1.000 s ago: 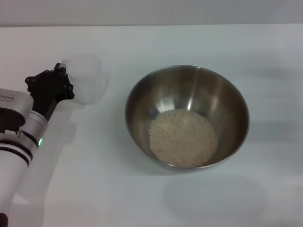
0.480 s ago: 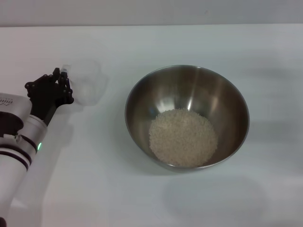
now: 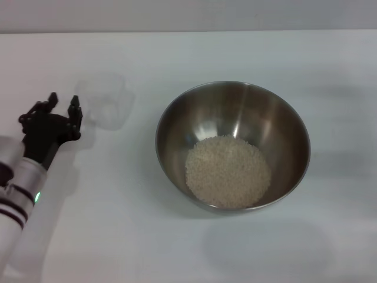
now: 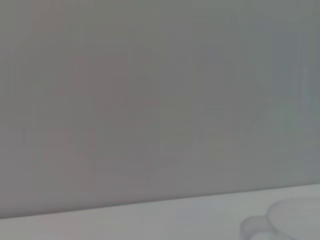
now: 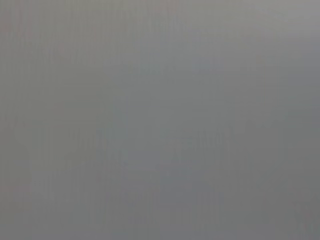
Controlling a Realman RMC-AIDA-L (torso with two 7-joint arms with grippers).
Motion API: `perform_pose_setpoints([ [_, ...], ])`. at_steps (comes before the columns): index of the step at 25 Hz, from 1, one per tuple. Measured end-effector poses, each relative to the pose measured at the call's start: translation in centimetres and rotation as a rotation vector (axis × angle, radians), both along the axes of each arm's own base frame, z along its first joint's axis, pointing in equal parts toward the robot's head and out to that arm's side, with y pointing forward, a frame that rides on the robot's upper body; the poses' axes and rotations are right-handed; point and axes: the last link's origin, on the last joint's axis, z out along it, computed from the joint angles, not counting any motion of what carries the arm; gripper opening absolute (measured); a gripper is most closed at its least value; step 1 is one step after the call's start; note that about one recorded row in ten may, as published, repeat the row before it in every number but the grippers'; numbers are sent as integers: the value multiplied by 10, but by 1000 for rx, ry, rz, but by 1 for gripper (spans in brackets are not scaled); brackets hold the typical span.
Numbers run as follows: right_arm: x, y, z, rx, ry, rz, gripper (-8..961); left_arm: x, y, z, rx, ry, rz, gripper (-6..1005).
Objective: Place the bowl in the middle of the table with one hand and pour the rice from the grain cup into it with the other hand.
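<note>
The steel bowl (image 3: 232,144) stands near the middle of the white table (image 3: 188,53) with a mound of rice (image 3: 228,171) in its bottom. The clear grain cup (image 3: 106,101) stands upright and empty on the table to the bowl's left; its rim and handle also show in the left wrist view (image 4: 280,227). My left gripper (image 3: 62,109) is open and empty, just left of the cup and apart from it. The right gripper is out of view.
The table's far edge (image 3: 188,31) runs across the top of the head view. The right wrist view shows only a plain grey surface.
My left gripper has let go of the grain cup and drawn back to the left and toward me. The cup stays standing on the table. The bowl has not moved.
</note>
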Motion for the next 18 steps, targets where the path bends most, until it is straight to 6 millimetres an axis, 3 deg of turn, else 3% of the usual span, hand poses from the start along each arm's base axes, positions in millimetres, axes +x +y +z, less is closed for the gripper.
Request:
perform_pose_setpoints([
  [6, 1, -2, -2, -3, 2, -4, 620, -8, -29, 14, 103, -65, -25, 425],
  [10, 1, -10, -15, -28, 8, -8, 620, -6, -47, 25, 155, -155, -105, 560],
  [15, -5, -15, -31, -90, -13, 26, 620, 3, -49, 26, 168, -196, -154, 752],
  [18, -7, -14, -34, -106, 3, 31, 620, 4, -46, 27, 172, -205, -155, 771],
])
